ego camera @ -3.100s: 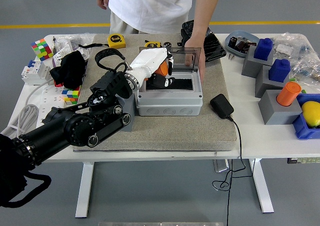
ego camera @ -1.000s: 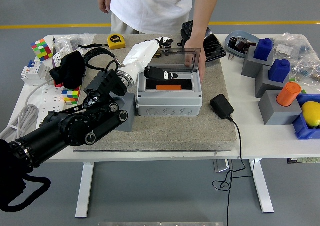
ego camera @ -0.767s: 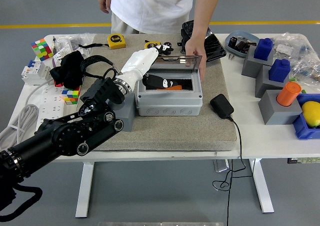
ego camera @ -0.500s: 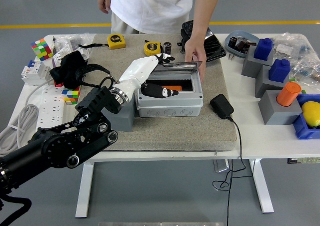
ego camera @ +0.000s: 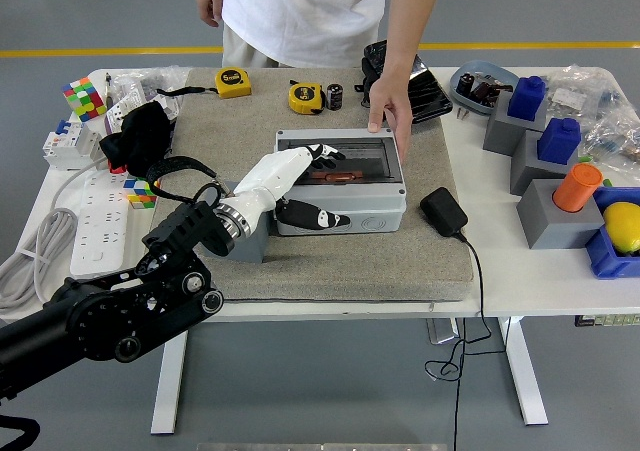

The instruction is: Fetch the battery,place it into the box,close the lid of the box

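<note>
Box (ego camera: 340, 185) lid seemingly down, person's hand (ego camera: 388, 104) alongside

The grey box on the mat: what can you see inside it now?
Through the smoky lid of the box, an orange battery shows dimly. The left hand lies over the box's left end and hides that part.

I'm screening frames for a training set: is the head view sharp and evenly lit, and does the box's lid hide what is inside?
Head view: sharp across the table, no motion blur on the left hand; even overhead lighting, soft shadows only; the tinted lid is down on the box with no strong glare, the orange battery showing dimly through it.
</note>
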`<state>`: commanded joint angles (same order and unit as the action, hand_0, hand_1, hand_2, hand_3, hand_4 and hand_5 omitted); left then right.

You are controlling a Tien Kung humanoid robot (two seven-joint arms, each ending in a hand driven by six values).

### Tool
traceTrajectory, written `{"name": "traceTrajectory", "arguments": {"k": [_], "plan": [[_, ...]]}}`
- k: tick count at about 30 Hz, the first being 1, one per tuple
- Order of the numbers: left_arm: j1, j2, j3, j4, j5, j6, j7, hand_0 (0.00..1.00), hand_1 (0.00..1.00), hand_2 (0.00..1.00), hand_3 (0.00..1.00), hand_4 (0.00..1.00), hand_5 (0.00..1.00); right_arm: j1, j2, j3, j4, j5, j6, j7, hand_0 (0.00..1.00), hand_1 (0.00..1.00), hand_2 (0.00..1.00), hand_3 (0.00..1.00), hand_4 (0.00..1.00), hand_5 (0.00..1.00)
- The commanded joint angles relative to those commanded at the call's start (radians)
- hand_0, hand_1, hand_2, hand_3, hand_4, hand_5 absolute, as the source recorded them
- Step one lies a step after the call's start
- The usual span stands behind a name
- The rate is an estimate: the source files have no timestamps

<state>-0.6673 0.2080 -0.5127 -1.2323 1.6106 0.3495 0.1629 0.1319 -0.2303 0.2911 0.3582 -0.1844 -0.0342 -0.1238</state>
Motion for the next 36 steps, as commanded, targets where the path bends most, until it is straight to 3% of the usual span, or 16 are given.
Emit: {"name": "traceTrajectory", "arguments": {"k": [6,11,19,27,31,36], "plan": [[0.031,0.007,-0.085,-0.065,-0.002,0.008,-0.022,0.574,0.725,0.727,0.777,0.998,0.318,-0.002,-0.001,-0.002,-0.001,0.002,0.000,-0.001,0.677,0.720,0.715,0.690,0.998,0.693],[0.089,0.014,-0.205,-0.131,-0.038,0.033,-0.075,0.587,0.730,0.726,0.775,0.998,0.319,-0.004,0.000,-0.004,-0.002,0.003,0.000,-0.001,0.677,0.720,0.715,0.690,0.998,0.693],[0.226,0.014,-0.452,-0.192,-0.221,0.067,-0.195,0.635,0.735,0.718,0.759,0.998,0.315,-0.006,0.002,-0.003,-0.004,0.004,0.001,-0.001,0.677,0.720,0.715,0.689,0.998,0.693],[0.346,0.020,-0.685,-0.210,-0.500,0.017,-0.299,0.645,0.733,0.711,0.753,0.998,0.315,-0.003,0.004,-0.001,-0.006,0.008,0.001,-0.001,0.677,0.720,0.715,0.690,0.998,0.693],[0.388,0.035,-0.775,-0.219,-0.562,0.007,-0.317,0.647,0.729,0.710,0.751,0.998,0.315,0.000,0.006,0.000,-0.006,0.009,0.001,-0.001,0.677,0.720,0.715,0.688,0.998,0.693],[0.427,0.057,-0.838,-0.216,-0.638,0.007,-0.358,0.647,0.729,0.710,0.751,0.998,0.315,0.002,0.007,-0.001,-0.008,0.012,0.001,-0.001,0.677,0.720,0.715,0.688,0.998,0.693]]}}
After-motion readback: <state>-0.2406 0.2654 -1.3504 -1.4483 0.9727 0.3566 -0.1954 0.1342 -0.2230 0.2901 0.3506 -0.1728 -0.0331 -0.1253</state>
